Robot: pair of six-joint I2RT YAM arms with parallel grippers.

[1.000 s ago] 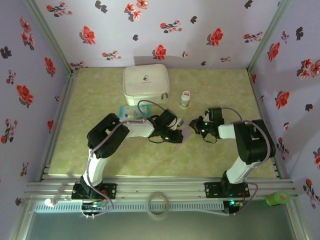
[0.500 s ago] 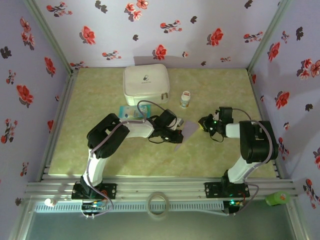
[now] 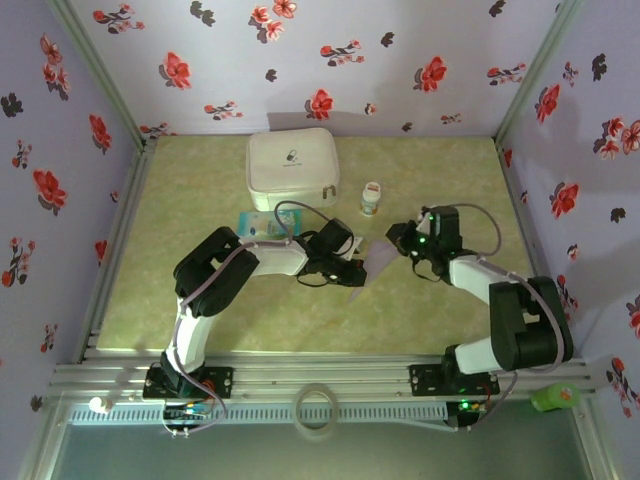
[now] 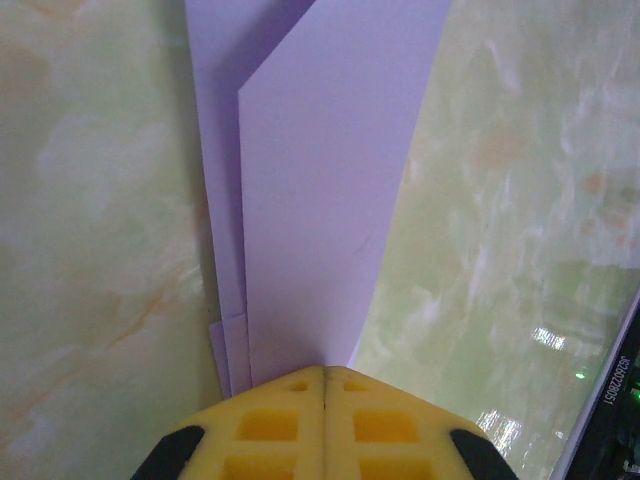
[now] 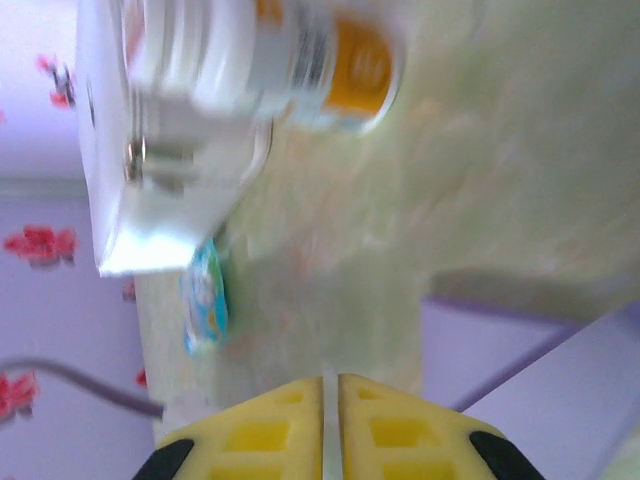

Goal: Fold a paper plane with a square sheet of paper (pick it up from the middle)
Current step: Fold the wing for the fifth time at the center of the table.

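Left arm extended, left gripper (image 4: pixel 325 378) pinching paper plane (image 4: pixel 320 200); right gripper (image 5: pixel 330 382) closed nearby.

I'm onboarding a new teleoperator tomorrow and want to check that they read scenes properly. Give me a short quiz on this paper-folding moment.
1. True or false: the left gripper is shut, its tip at the folded lavender paper.
2. In the top view, what stands just right of the white zip case? A) small white bottle B) mug C) scissors
3. Fill in: the right gripper is ___ (open or shut).

Key: 1 true; 2 A; 3 shut.
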